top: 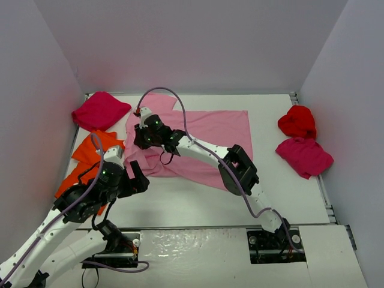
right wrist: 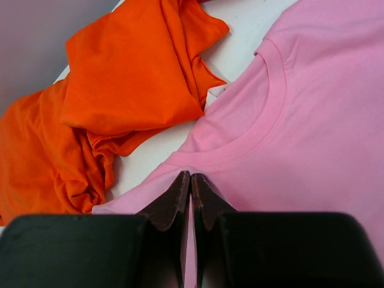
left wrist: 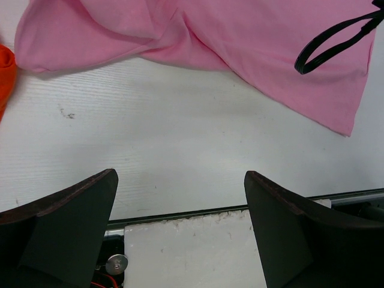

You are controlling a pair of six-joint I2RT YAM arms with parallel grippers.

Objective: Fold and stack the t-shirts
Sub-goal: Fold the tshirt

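The right gripper point(right wrist: 191, 177) pinches the light pink t-shirt point(right wrist: 312, 120) at its shoulder (just beside the orange t-shirts point(right wrist: 126, 78)); the left gripper point(left wrist: 180, 174) hangs wide open over the table point(left wrist: 180, 126).

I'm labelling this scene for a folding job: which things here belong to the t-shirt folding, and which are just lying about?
Part of the job:
pink t-shirt, pinched by the right pincer
orange t-shirts
left magenta t-shirt
right magenta t-shirt
red t-shirt

Just there:
table
black cord loop
walls
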